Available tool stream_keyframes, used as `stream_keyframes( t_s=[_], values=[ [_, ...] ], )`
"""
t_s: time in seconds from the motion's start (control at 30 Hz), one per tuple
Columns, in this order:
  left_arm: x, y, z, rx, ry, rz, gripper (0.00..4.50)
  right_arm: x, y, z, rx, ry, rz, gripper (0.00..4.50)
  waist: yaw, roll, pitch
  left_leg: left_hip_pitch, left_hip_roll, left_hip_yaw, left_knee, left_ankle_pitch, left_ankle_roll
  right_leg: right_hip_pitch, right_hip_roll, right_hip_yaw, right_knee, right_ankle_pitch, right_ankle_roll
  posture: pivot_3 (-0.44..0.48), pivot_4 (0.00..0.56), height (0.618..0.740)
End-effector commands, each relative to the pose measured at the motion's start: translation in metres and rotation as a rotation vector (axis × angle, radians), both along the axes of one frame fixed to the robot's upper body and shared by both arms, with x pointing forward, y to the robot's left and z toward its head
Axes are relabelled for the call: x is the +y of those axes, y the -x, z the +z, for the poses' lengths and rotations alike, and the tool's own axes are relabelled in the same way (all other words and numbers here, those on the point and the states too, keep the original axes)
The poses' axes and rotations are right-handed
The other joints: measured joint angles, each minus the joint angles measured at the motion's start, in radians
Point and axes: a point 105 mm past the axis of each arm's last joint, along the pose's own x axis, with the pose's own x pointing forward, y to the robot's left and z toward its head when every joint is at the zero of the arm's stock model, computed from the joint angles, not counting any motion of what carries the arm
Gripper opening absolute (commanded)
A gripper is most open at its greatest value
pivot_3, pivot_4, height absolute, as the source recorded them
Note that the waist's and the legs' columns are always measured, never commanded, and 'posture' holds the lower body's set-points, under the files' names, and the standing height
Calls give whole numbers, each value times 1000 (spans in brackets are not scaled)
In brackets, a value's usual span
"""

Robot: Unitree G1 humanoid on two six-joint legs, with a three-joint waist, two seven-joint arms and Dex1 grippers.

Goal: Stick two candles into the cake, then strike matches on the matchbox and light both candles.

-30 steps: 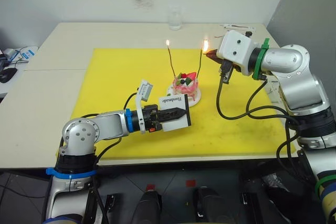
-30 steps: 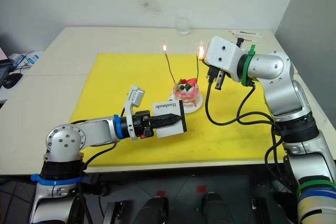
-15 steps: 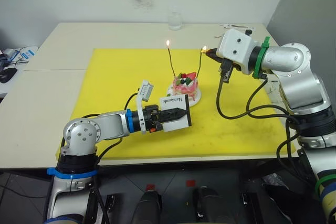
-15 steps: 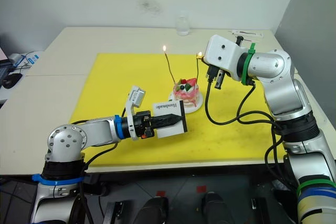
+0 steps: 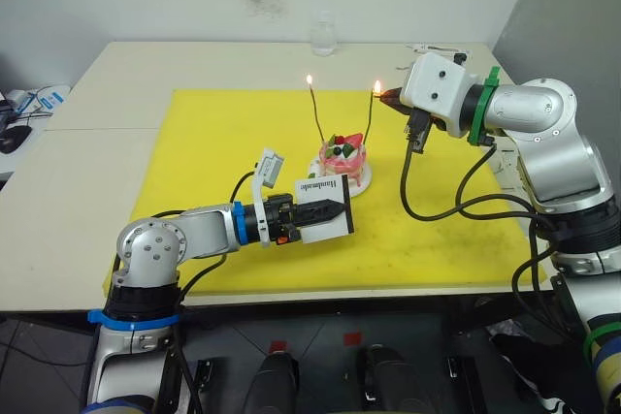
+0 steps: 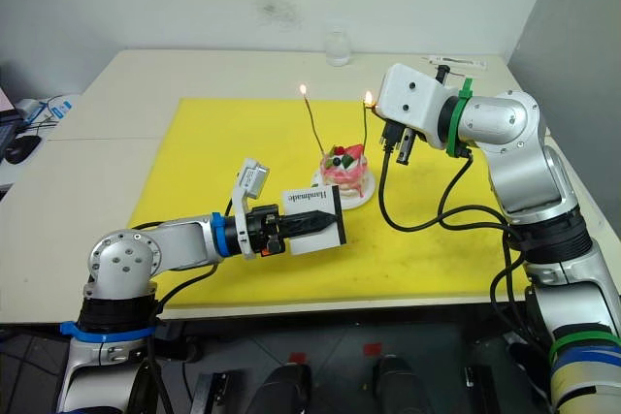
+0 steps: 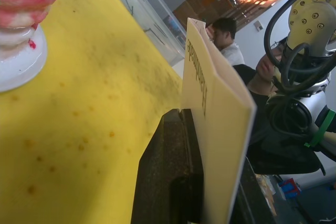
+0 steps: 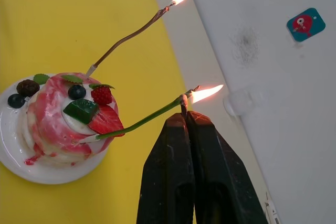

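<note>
Candles [image 8: 134,32] stood in the cake [image 8: 65,114] on the yellow mat [image 5: 194,143], both burning, the right gripper [image 8: 185,121] clenched on a match [image 8: 184,105] at the nearer flame, while the left gripper [image 5: 330,212] gripped the matchbox [image 5: 322,206] just beside the cake's plate [image 8: 31,169].

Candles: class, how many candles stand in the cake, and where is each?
2. One candle rises from the cake on the robot's left, tip burning. The other candle leans toward the right gripper, which holds a match to its flame.
</note>
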Motion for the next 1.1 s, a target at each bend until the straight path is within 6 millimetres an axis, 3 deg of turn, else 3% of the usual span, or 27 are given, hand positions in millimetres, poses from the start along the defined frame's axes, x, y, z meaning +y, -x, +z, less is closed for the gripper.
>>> stream_keyframes(
  t_s=[0.03, 0.5, 1.1],
  values=[
    [-5, 2, 12, -49, 21, -27, 0, -1, 5, 13, -56, 8, -1, 8, 0, 0, 0, 0, 0, 0, 0, 0, 0, 0, 0, 0, 0, 0, 0, 0, 150, 740],
    [-5, 3, 13, -51, 22, -24, 0, 1, 3, 12, -54, 6, 6, 8, 0, 0, 0, 0, 0, 0, 0, 0, 0, 0, 0, 0, 0, 0, 0, 0, 150, 740],
    [-8, 1, 13, -50, 23, -36, 0, -13, 6, 10, -46, 8, -42, 8, 0, 0, 0, 0, 0, 0, 0, 0, 0, 0, 0, 0, 0, 0, 0, 0, 150, 740]
  ],
)
